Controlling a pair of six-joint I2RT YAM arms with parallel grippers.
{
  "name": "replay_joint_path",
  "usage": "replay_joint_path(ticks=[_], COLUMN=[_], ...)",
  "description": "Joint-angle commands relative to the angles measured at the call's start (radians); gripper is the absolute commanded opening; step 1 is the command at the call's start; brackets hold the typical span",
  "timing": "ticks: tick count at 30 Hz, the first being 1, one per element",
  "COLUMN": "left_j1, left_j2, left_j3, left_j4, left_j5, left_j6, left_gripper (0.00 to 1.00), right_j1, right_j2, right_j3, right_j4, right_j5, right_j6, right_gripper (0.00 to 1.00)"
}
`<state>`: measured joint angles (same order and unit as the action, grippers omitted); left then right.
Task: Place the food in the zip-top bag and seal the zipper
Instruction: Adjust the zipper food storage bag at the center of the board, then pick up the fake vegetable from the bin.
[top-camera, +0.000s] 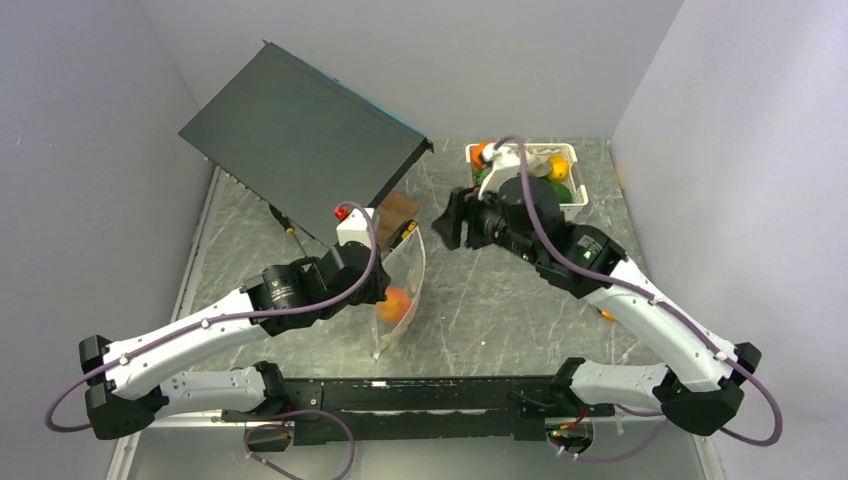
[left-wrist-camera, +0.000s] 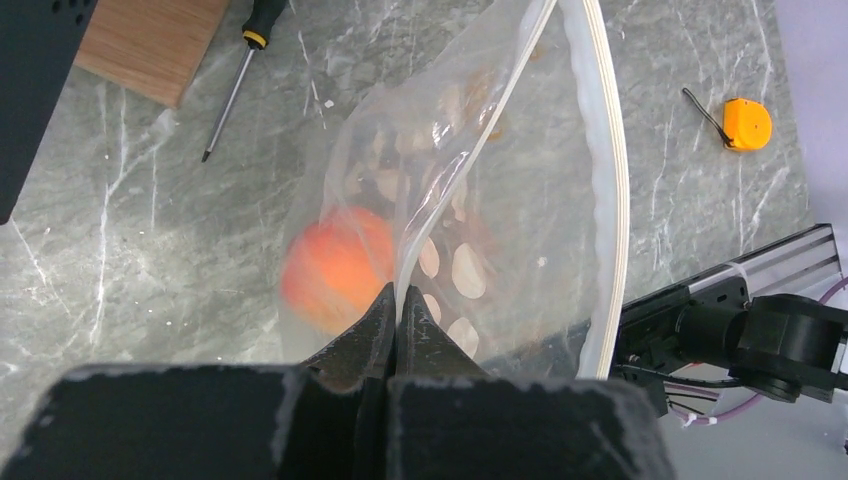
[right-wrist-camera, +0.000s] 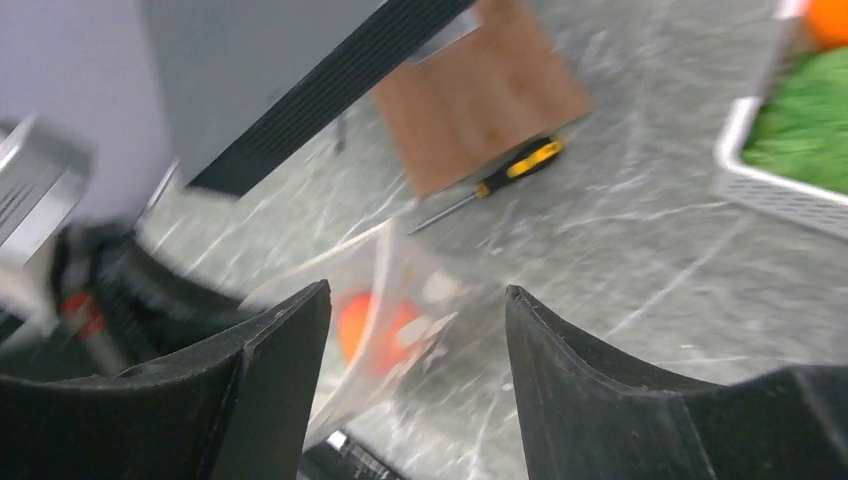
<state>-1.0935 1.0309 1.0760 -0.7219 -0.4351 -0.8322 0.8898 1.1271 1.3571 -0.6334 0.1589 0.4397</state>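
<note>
The zip-top bag (top-camera: 405, 275) stands on the table with its mouth open, clear with white dots. A pink-orange peach (top-camera: 395, 303) lies inside it. My left gripper (left-wrist-camera: 398, 295) is shut on one lip of the bag's mouth, with the peach (left-wrist-camera: 335, 268) just beyond its tips. The whitish zipper (left-wrist-camera: 612, 180) curves along the other lip. My right gripper (top-camera: 447, 222) hovers open to the right of the bag with nothing between its fingers. In the right wrist view the bag and peach (right-wrist-camera: 375, 325) show below the open gripper (right-wrist-camera: 418, 300). More food fills the white basket (top-camera: 570, 152).
A tilted black box (top-camera: 300, 130) stands at the back left, with a wooden block (top-camera: 398, 210) and a screwdriver (top-camera: 290, 228) by it. A small orange tape measure (left-wrist-camera: 747, 124) lies right of the bag. The basket rim (right-wrist-camera: 770, 185) holds green food (right-wrist-camera: 810, 120).
</note>
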Motion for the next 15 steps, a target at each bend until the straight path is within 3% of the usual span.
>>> replay_joint_path(ticks=[1, 7, 15], left_j1=[0.003, 0.003, 0.003], left_j2=[0.016, 0.017, 0.015], left_j3=[0.049, 0.032, 0.019], left_j4=[-0.002, 0.02, 0.022], left_j5=[-0.016, 0.008, 0.03], left_j6=[0.028, 0.019, 0.005], left_gripper=[0.0, 0.0, 0.0], right_j1=[-0.183, -0.468, -0.622], right_j2=[0.027, 0.109, 0.283], right_j3=[0.035, -0.01, 0.027], right_j4=[-0.006, 0.083, 0.182], right_j5=[0.075, 0.042, 0.086], right_j6=[-0.028, 0.015, 0.054], right_gripper=[0.66, 0.67, 0.71])
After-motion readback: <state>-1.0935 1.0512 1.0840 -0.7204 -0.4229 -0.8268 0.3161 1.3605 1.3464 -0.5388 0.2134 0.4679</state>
